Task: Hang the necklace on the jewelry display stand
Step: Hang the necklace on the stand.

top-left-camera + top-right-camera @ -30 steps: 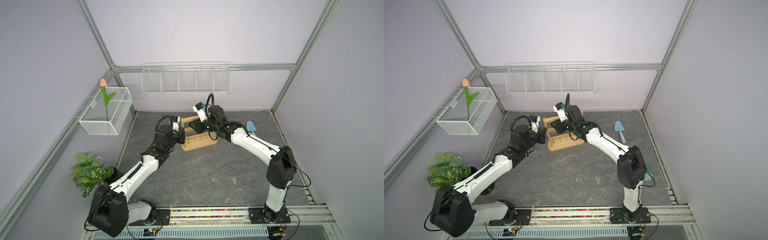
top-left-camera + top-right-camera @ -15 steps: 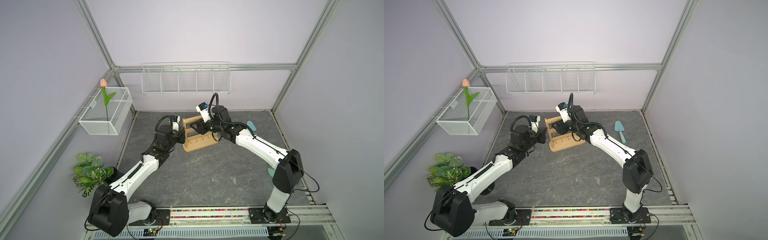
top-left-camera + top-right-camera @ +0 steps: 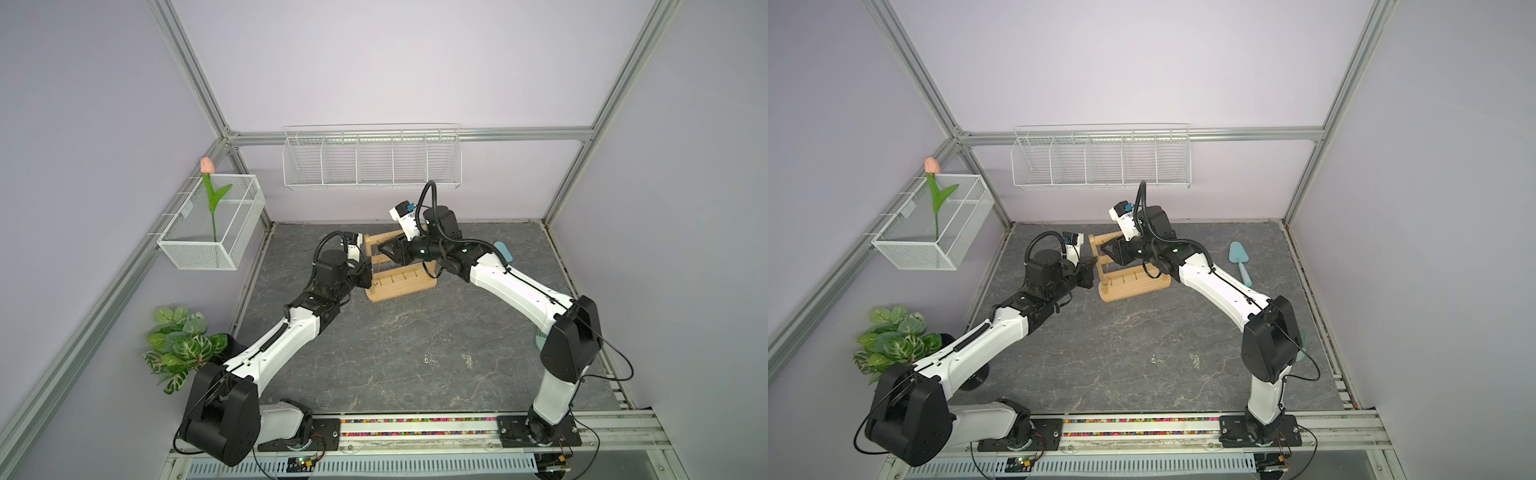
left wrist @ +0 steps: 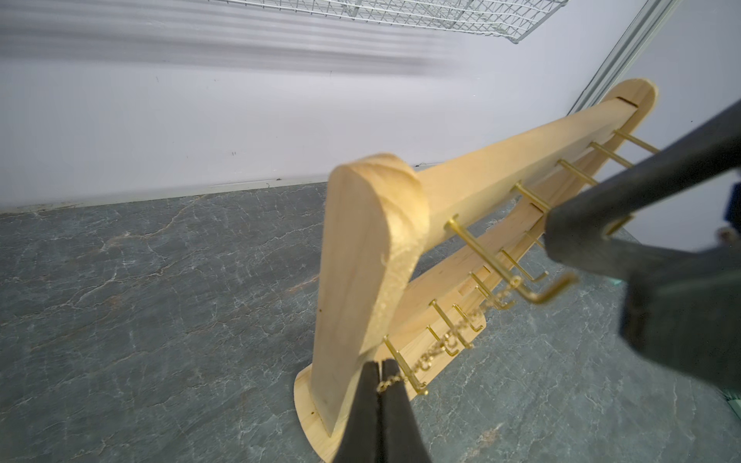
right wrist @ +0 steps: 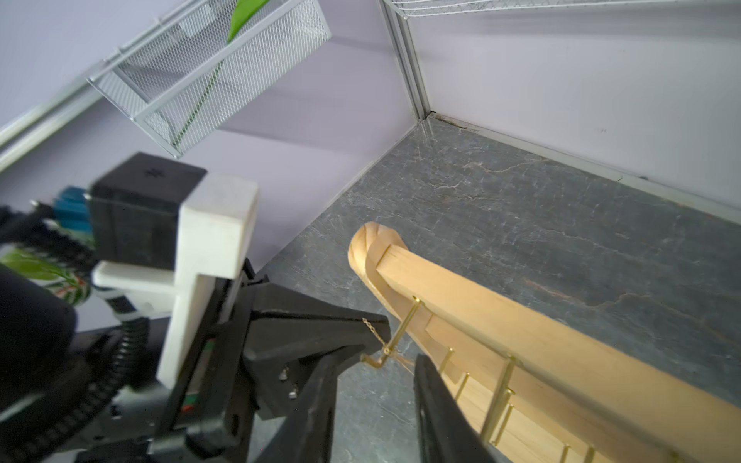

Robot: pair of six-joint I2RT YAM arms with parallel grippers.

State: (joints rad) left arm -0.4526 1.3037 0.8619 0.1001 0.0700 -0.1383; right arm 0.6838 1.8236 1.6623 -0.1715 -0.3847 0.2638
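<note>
The necklace (image 4: 461,332), one thin gold chain, runs from the tips of the left pincer (image 4: 380,366), which is pinched tight on its end, up to the endmost hook on the top bar of the jewelry display stand (image 4: 361,260). It crosses the lower hooks on the way. In the right wrist view the chain (image 5: 375,332) meets that same hook, and the right pincer (image 5: 385,360) stands with a narrow gap, one finger on each side of the hook's tip; I cannot tell whether it touches the chain.

The stand (image 3: 401,282) sits upright on a dark grey, marble-veined bench (image 3: 395,353), with two arms meeting at it, one from either end. Lilac walls framed in aluminium profiles close the space on three sides.

Around the stand there are:
- two white wire baskets: one long basket (image 3: 372,158) on the wall behind it, and one mesh basket (image 3: 212,232) on the wall at its left-arm end, holding a single pink tulip (image 3: 207,166)
- one leafy plant (image 3: 183,345) off that same end, nearer the arm bases
- one teal trowel (image 3: 1239,262) lying on the bench past the stand's right-arm end
</note>
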